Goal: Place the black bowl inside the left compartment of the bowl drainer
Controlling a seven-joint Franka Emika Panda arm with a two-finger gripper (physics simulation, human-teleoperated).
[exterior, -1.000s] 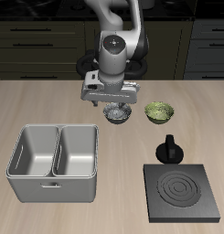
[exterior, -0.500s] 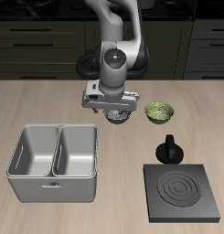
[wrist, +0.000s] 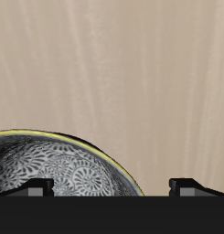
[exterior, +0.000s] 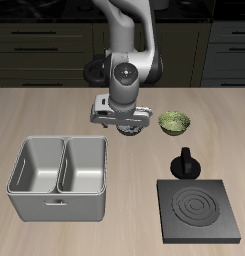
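The black bowl, with a mottled silvery inside, lies right under my gripper. One fingertip hangs over the bowl's inside and the other stands outside its rim, wide apart, so the gripper is open. In the exterior view the hand hides nearly all of the bowl, near the table's middle. The bowl drainer, a light-grey tub, sits nearer the front edge. Both of its wells are empty, and the left compartment is the one farther from the bowl.
An olive-green bowl sits close beside the gripper. The stove's black knob stands just behind the flat black stove plate near the front edge. Dark cabinets run along the back.
The gripper has come down over the black bowl, which showed below the hand a second ago and is now almost hidden by it. The fingers stay apart.
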